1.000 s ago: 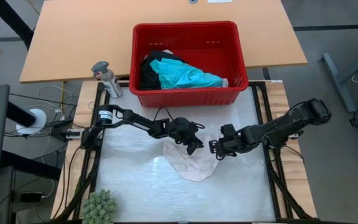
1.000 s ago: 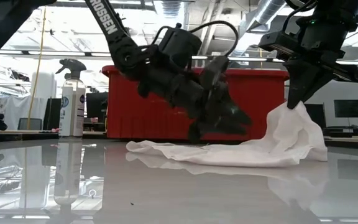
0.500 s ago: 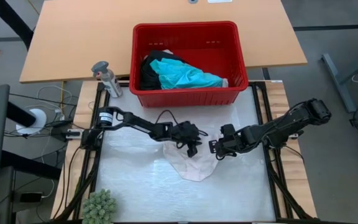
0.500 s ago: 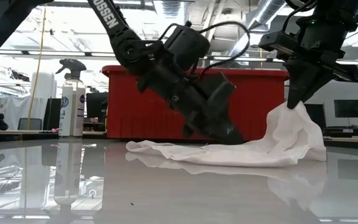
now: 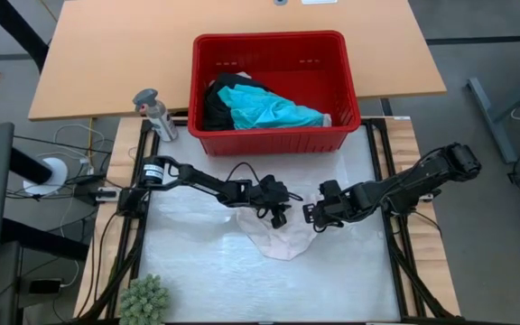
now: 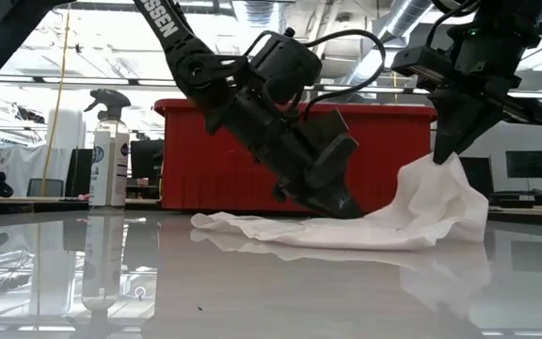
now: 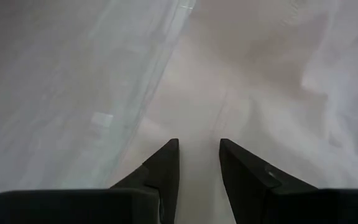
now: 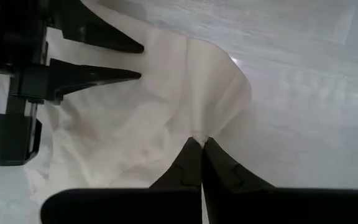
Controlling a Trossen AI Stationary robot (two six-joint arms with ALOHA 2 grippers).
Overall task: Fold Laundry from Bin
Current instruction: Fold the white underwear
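On the left of the surface (image 5: 197, 271), the left gripper (image 5: 279, 217) reaches in low over the small pale pink-white soft garment (image 5: 278, 242). Its jaws stand narrowly apart and hold nothing; in the left wrist view the cloth lies flat directly under and ahead of the 2 fingertips (image 7: 169, 149). In the low view the same gripper (image 6: 339, 202) points down at a slant, its tip just above or touching the fabric (image 6: 299, 229); which of the 2 cannot be told.

The garment sprawls on the glossy white surface in front of the red rectangular plastic bin with slotted sides (image 5: 273, 135), which holds the turquoise shirt (image 5: 273, 110) and black clothing (image 5: 217, 99). Its long axis runs roughly from the left gripper's side across toward the right gripper.

To the right, the right gripper (image 5: 316, 221) has its jaws pinched shut on the garment's right edge and lifts that corner into a peak (image 6: 431, 179); the right wrist view shows the pinch (image 8: 199, 144).

The left jaws are the nearer pair to the free left edge, so the next grasp likely falls straight below them.
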